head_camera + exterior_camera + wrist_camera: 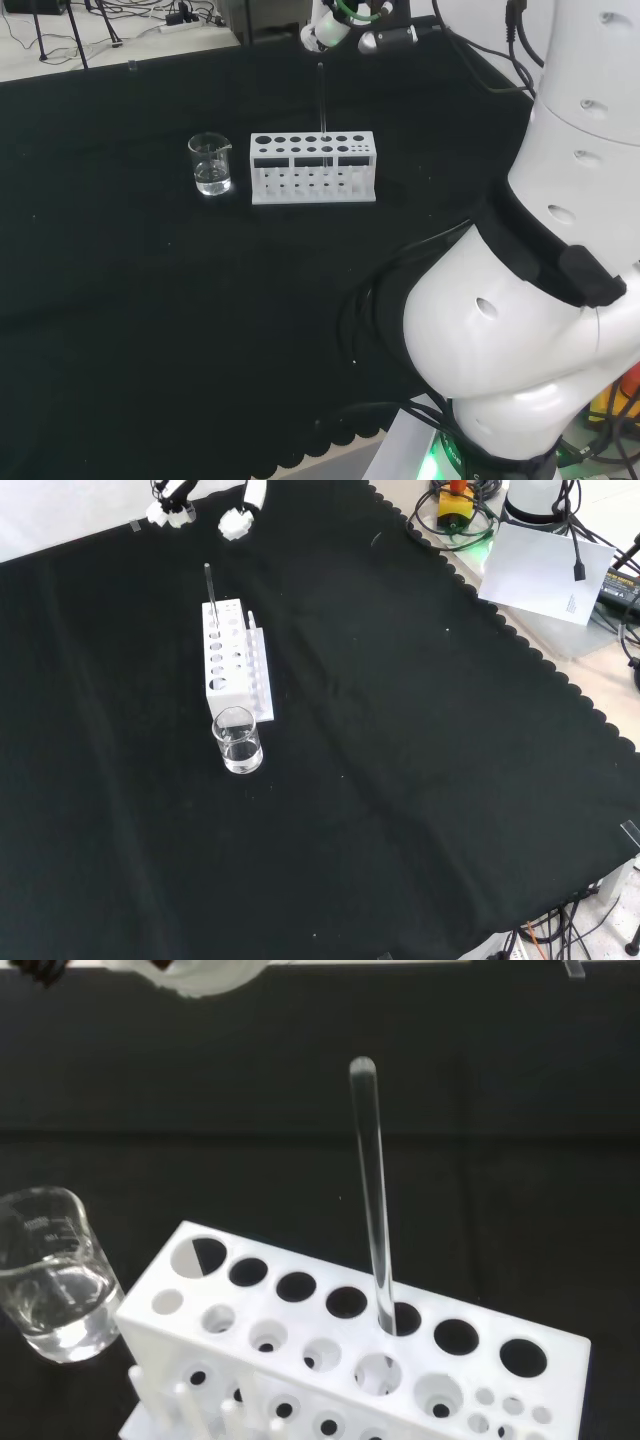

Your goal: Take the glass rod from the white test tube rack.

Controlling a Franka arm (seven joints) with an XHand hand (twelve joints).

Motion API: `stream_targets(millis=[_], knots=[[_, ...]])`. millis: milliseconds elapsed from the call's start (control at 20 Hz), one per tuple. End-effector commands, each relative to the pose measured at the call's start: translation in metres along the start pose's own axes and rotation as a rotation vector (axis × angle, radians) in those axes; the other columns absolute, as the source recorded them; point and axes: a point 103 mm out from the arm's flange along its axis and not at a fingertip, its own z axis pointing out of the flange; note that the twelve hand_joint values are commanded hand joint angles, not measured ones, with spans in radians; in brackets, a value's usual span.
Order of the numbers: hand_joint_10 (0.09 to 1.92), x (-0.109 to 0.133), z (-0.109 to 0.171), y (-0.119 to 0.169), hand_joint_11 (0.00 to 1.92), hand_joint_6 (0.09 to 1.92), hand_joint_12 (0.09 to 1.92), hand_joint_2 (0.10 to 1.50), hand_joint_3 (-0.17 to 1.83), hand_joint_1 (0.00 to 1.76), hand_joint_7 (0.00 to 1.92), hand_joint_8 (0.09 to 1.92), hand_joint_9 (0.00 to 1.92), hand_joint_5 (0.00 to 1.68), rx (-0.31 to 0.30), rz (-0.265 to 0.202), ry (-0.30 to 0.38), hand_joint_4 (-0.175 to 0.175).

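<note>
A clear glass rod (322, 100) stands upright in a hole of the white test tube rack (312, 190) at the middle of the black cloth. My hand (330, 30) hovers above and beyond the rod's top end, fingers spread and nothing held. From the front, the hand (238, 520) is at the top left, just past the rod (208, 585) and the rack (228, 692). The wrist view looks down on the rod (372, 1190) rising from the rack (240, 1300), with a blurred white part of the hand (200, 975) at the edge.
A small glass beaker (211, 165) with some clear liquid stands close to the rack's left end in the head view. From the front, the beaker (238, 742) is just nearer than the rack. The arm's white links (540, 300) rise at the right.
</note>
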Motion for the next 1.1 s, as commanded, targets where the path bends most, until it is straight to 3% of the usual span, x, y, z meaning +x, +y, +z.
stream_targets(millis=[50, 850, 1000, 1100], knots=[[0.73, -0.007, 0.011, 0.008, 0.56, 0.09, 1.29, 0.75, 0.66, 0.75, 0.68, 0.82, 0.96, 0.43, 0.020, -0.002, -0.010, -0.135], [0.68, -0.006, 0.049, 0.018, 0.64, 0.12, 1.26, 0.76, 0.65, 0.76, 0.82, 0.78, 1.08, 0.54, 0.086, 0.003, 0.008, -0.138], [0.64, -0.008, 0.055, 0.018, 0.68, 0.24, 1.24, 0.77, 0.64, 0.77, 0.91, 0.73, 1.15, 0.55, 0.101, 0.009, 0.013, -0.141], [0.63, -0.007, 0.058, 0.019, 0.71, 0.43, 1.23, 0.77, 0.64, 0.77, 0.99, 0.70, 1.22, 0.53, 0.106, 0.005, 0.006, -0.144]])
